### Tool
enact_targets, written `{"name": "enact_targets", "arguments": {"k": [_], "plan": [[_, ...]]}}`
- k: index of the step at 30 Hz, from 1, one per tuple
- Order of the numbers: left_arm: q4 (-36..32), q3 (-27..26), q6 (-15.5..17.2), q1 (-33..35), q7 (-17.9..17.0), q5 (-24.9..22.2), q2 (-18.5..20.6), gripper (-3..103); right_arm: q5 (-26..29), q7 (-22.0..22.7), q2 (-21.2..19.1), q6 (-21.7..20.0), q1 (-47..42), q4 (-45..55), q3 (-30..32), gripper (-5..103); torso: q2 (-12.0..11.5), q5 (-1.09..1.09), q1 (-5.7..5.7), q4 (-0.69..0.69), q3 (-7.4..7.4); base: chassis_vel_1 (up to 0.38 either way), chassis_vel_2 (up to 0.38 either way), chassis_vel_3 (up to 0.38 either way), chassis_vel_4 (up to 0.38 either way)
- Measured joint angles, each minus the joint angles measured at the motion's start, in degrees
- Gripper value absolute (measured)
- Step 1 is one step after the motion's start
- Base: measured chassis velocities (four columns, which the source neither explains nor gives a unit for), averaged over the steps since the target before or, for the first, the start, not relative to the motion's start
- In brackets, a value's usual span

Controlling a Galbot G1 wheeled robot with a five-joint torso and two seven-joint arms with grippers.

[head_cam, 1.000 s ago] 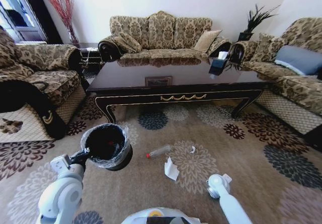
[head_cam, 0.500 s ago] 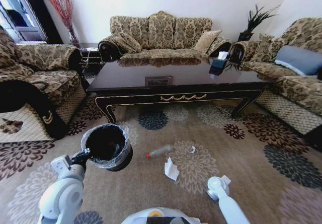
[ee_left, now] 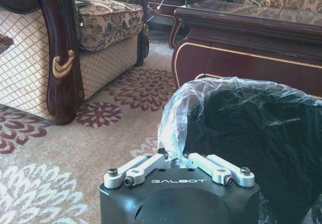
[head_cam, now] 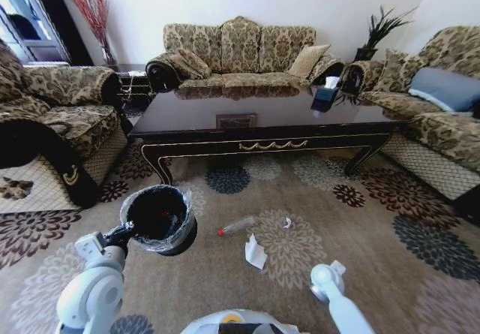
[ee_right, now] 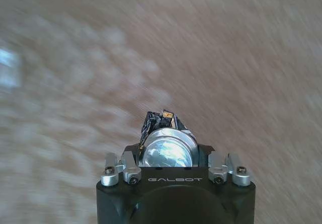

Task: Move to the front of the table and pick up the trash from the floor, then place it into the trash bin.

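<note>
Down low at the robot's left, the left gripper [ee_left: 177, 159] pinches the rim of the trash bin [head_cam: 159, 218], holding the black, bag-lined bucket above the floor [head_cam: 360, 221]. Opposite, the right gripper [ee_right: 161, 128] clamps a round silver can-like thing with a dark crumpled part over the carpet. Beyond, the bottle [head_cam: 236, 226], crumpled paper [head_cam: 255, 253] and a white scrap [head_cam: 287, 222] lie before the table [head_cam: 262, 120].
</note>
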Motion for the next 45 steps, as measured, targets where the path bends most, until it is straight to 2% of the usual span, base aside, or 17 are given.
{"name": "enact_targets", "arguments": {"k": [1, 8, 11, 15, 16, 17, 18, 21, 22, 26, 27, 31, 32, 36, 37, 40, 45], "plan": [[0.0, 0.0, 0.0, 0.0, 0.0, 0.0, 0.0, 4, 0.0, 0.0, 0.0, 0.0, 0.0, 0.0, 0.0, 58, 0.0, 0.00, 0.00, 0.00, 0.00, 0.000, 0.000, 0.000, 0.000], [0.0, 0.4, 0.0, 0.1, 0.1, 0.5, -0.1, 4, 4.9, 2.5, -9.5, -2.2, 6.3, 13.5, -6.9, 58, 0.0, -0.01, 0.00, 0.03, 0.00, 0.000, 0.000, 0.000, 0.000], [0.0, 0.4, 0.0, 0.1, 0.1, 0.5, 0.0, 4, 5.6, 0.7, -12.6, -3.7, 8.8, 17.5, -10.2, 58, 0.0, 0.00, 0.00, 0.02, 0.00, 0.000, 0.000, 0.000, 0.000], [0.1, 0.4, 0.0, 0.0, 0.1, 0.5, 0.0, 4, 3.6, -10.5, -18.2, -4.2, 13.1, 21.3, -14.6, 58, 0.0, -0.01, 0.00, 0.00, -0.01, 0.000, 0.000, 0.000, 0.000], [0.1, 0.5, 0.0, 0.0, 0.1, 0.6, -0.2, 4, 1.9, -15.2, -20.0, -3.0, 14.8, 21.5, -16.3, 58, 0.0, 0.00, 0.00, 0.00, 0.00, 0.000, 0.000, 0.000, 0.000], [0.1, 0.5, 0.0, 0.0, 0.1, 0.6, -0.2, 4, 1.9, -15.2, -20.0, -3.0, 14.8, 21.5, -16.3, 58, 0.0, 0.00, 0.00, 0.00, 0.00, 0.000, 0.000, 0.000, 0.000], [0.3, 0.6, 0.0, 0.0, 0.2, 0.8, -0.4, 4, -1.2, -23.1, -22.3, 0.0, 18.1, 21.5, -19.2, 58, 0.0, -0.01, 0.00, 0.01, -0.01, 0.000, 0.000, 0.000, 0.000], [0.5, 0.7, 0.0, 0.0, 0.2, 1.1, -0.6, 4, -3.9, -34.7, -25.0, 5.0, 24.5, 21.0, -24.7, 58, 0.0, -0.01, 0.00, 0.01, 0.00, 0.000, 0.000, 0.000, 0.000], [0.5, 0.7, 0.0, 0.0, 0.2, 1.1, -0.6, 4, -3.9, -34.7, -25.0, 5.0, 24.5, 21.0, -24.7, 58, 0.0, -0.01, 0.00, 0.01, 0.00, 0.000, 0.000, 0.000, 0.000], [0.5, 0.8, 0.0, -0.1, 0.2, 1.1, -0.8, 4, -5.4, -43.8, -25.2, 11.0, 34.7, 21.1, -34.3, 58, 0.0, -0.01, 0.00, 0.02, 0.00, 0.000, 0.000, 0.000, 0.000], [0.5, 0.8, 0.0, -0.1, 0.2, 1.1, -0.8, 4, -5.4, -43.8, -25.2, 11.0, 34.7, 21.1, -34.3, 58, 0.0, -0.01, 0.00, 0.02, 0.00, 0.000, 0.000, 0.000, 0.000], [0.7, 0.6, 0.0, -0.2, 0.2, 1.1, -0.7, 4, -7.3, -48.6, -24.2, 13.9, 42.4, 22.6, -43.7, 58, 0.0, -0.01, 0.00, 0.01, 0.00, 0.000, 0.000, 0.000, 0.000], [0.7, 0.6, 0.0, -0.2, 0.2, 1.1, -0.7, 4, -7.3, -48.6, -24.2, 13.9, 42.4, 22.6, -43.7, 58, 0.0, -0.01, 0.00, 0.01, 0.00, 0.000, 0.000, 0.000, 0.000], [1.2, 0.7, 0.0, -0.8, 0.2, 1.1, -0.4, 4, -10.5, -50.9, -23.2, 16.6, 51.2, 20.9, -55.0, 58, 0.0, 0.00, 0.01, 0.00, 0.00, 0.000, 0.000, 0.000, 0.000], [1.2, 0.7, 0.0, -0.8, 0.2, 1.1, -0.4, 4, -10.5, -50.9, -23.2, 16.6, 51.2, 20.9, -55.0, 58, 0.0, 0.00, 0.01, 0.00, 0.00, 0.000, 0.000, 0.000, 0.000], [1.6, 0.7, 0.1, -1.5, 0.3, 0.9, -0.1, 4, -11.2, -51.1, -21.3, 18.4, 59.4, 18.6, -62.5, 58, 0.0, -0.01, 0.00, 0.00, 0.00, 0.000, 0.000, 0.000, 0.000], [2.3, 0.4, 0.2, -2.5, 0.3, 0.4, 0.2, 4, -10.4, -51.2, -17.9, 20.1, 67.5, 15.7, -69.5, 58, 0.0, -0.01, 0.01, 0.02, 0.00, 0.000, 0.000, 0.000, 0.000]]}}
